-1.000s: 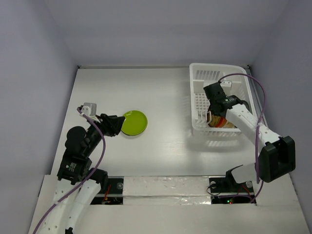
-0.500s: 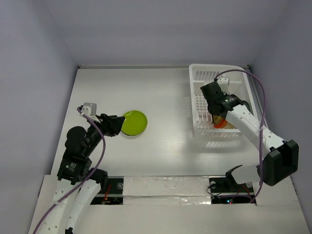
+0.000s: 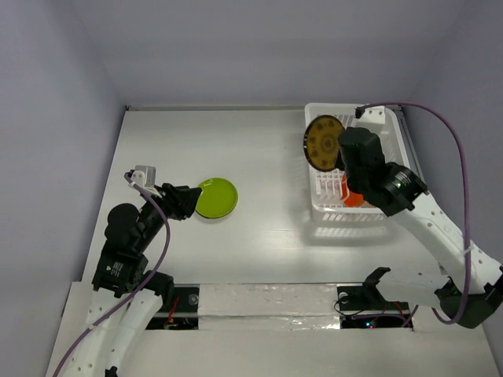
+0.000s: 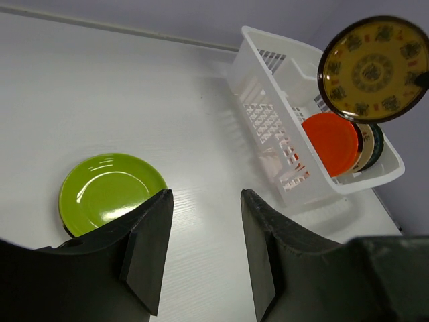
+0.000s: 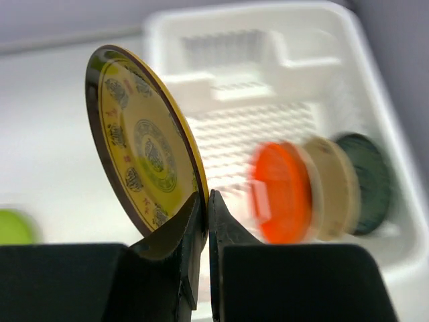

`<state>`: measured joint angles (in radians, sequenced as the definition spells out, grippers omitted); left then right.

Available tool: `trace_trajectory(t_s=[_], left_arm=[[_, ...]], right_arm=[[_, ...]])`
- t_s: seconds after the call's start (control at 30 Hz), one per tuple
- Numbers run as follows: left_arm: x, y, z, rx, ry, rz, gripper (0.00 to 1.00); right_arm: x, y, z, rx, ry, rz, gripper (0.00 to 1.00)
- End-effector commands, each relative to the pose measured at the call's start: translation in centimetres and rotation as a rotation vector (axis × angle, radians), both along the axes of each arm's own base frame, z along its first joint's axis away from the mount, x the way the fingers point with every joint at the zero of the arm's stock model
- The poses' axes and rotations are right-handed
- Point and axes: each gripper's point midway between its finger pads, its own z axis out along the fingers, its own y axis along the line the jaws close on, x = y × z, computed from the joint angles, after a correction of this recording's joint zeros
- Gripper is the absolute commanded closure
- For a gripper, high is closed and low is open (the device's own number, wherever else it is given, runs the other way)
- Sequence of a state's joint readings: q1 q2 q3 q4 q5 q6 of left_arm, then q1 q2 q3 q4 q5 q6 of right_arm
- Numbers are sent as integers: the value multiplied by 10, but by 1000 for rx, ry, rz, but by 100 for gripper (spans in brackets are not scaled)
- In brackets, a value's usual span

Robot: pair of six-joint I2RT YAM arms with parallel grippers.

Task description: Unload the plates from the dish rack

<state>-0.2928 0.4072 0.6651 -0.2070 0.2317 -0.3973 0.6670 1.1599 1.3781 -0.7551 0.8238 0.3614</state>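
Lifted since a second ago, our round yellow patterned plate [image 3: 322, 142] hangs on edge above the white slotted plastic dish rack [image 3: 324, 206], pinched at its rim by the right gripper [image 5: 205, 200], while a round orange-red plate [image 4: 330, 143] stands inside and our left gripper [image 4: 204, 201] gapes beside the round green plate [image 3: 217, 197].

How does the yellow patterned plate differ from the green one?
The yellow patterned plate stands on edge, held above the dish rack in the right pincer; the green plate lies flat on the table. Yellow has a dark rim; green is plain. Both are round.
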Motion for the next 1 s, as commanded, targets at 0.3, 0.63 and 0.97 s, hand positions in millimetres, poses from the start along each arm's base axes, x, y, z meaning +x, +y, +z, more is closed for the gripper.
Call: trace_trajectory(t_s=[0.3,0.63,0.97], left_arm=[[4,3,9,-7,-36,17,58],[3,2,10,-9,-41,12,58],[3,2,10,-9,-42,12,58]], right_arm=[[21,273,-43,554,87,712,100],[36,349,-157,581,333,720,100],[39,341,-204,567,397,620,96]])
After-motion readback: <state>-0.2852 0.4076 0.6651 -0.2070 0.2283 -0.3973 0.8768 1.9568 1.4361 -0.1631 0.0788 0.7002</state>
